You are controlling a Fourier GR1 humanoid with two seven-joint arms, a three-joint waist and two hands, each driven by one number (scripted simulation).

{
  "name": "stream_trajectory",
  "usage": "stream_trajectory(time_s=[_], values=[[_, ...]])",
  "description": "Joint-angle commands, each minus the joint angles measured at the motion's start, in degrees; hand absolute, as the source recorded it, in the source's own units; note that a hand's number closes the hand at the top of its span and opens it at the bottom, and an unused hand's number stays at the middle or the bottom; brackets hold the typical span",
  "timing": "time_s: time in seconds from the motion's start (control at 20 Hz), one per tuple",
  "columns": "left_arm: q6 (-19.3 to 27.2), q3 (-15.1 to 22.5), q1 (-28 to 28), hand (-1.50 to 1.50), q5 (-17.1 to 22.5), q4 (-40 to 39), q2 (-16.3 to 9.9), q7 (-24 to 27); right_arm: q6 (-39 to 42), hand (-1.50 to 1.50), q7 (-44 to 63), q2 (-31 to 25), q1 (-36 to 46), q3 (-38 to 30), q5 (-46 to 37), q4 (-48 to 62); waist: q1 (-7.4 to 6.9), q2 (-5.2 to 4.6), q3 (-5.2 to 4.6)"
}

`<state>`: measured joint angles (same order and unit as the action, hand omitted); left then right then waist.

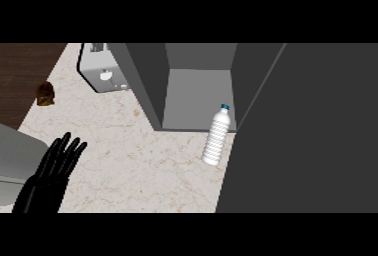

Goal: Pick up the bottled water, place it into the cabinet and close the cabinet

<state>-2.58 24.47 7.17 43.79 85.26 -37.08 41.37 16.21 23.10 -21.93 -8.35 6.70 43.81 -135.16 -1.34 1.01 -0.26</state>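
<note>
- Marble counter [133, 165], head view: bottle [216, 140] with blue cap upright just before the open cabinet [196, 95], beside its dark door [303, 135].
- Left hand [55, 165], lower left: fingers straight, holding nothing, well apart from the bottle.
- Toaster [103, 70] at the top left; small brown item [46, 94], perhaps food, near the counter's left edge.

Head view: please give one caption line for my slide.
Water bottle stands on the counter before the open cabinet; left hand rests open.

Upright bottled water [216, 139] before open cabinet [196, 100]
</note>
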Motion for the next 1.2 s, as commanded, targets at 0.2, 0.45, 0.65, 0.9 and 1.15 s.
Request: stream_trajectory(time_s=[0.2, 0.45, 0.65, 0.9, 1.15], values=[[-1.71, -2.28, 6.03, -1.50, 0.24, 7.34, -5.93, 0.70, -11.09, 1.50, 5.75, 1.76, 11.59, 13.85, -13.96, -9.05, -0.78, 0.32, -0.18], [-3.01, -5.75, 7.49, -1.50, 2.92, 10.19, -9.42, -0.29, -17.83, 1.50, 7.26, 4.73, 21.21, 21.94, -18.26, -4.92, -0.08, 0.50, -0.15], [-3.75, -5.85, 9.42, -1.50, 3.21, 11.27, -10.01, -0.39, -25.01, 1.50, 8.13, 12.61, 30.36, 32.04, -26.22, 4.26, -0.74, 0.30, -0.24], [-3.73, -8.45, 10.50, -1.50, 5.83, 15.89, -12.50, -3.24, -38.78, 1.50, 10.35, 21.58, 42.00, 39.92, -34.67, 14.88, -0.59, -0.26, 0.02], [-2.16, -11.34, 11.19, -1.50, 7.75, 20.49, -14.79, -5.86, -50.44, 1.50, 7.71, 21.82, 55.40, 35.78, -25.36, 26.03, -2.25, -0.89, 0.18]])
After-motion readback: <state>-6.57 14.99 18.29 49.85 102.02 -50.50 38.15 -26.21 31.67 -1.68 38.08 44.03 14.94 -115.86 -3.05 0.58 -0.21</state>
